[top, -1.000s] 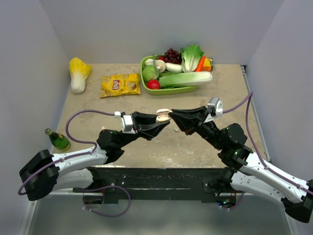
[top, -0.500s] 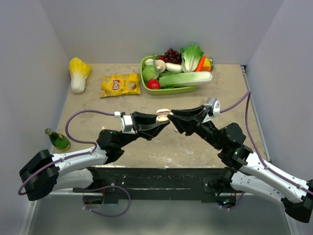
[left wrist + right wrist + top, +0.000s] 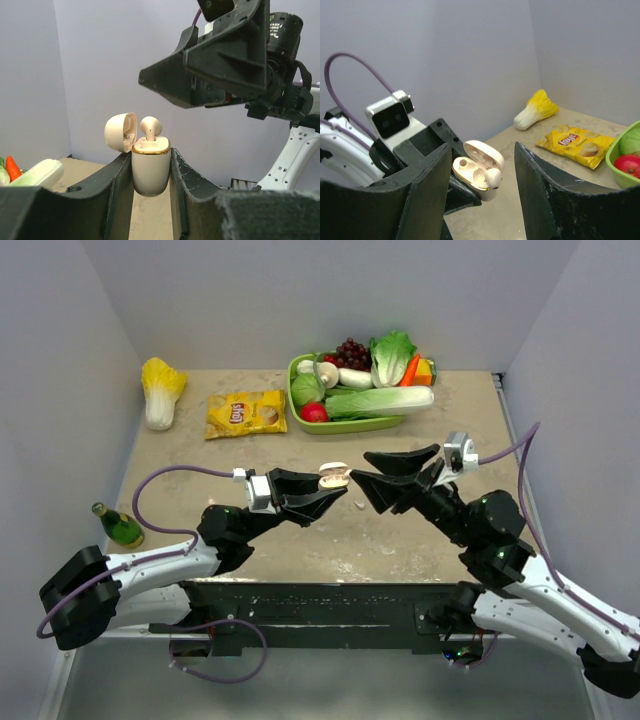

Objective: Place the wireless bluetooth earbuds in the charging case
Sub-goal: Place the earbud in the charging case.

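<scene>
left gripper (image 3: 148,159) clamped on open case (image 3: 150,176); earbud (image 3: 150,128) stands proud in it. right gripper (image 3: 362,470) wide, empty. risk: earbud probably tips out if case tilts.

Cream charging case (image 3: 150,172) w/ gold rim, upright at frame ctr, lid open to left, one earbud (image 3: 150,128) sat in top
</scene>
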Controlling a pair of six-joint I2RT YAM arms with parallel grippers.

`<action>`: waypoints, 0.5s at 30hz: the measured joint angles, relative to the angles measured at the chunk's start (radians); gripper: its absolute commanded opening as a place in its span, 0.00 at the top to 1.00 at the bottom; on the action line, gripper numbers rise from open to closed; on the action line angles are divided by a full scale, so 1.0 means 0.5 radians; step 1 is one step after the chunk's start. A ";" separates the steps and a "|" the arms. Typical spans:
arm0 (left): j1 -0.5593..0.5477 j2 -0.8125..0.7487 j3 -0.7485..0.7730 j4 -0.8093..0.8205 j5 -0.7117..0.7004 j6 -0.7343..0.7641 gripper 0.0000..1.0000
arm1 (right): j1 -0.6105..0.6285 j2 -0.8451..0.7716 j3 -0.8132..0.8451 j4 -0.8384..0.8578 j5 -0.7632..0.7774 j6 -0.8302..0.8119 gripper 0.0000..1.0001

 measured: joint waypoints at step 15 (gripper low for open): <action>0.000 -0.101 -0.016 0.014 -0.002 0.060 1.00 | 0.000 0.166 0.308 -0.752 0.542 0.071 0.45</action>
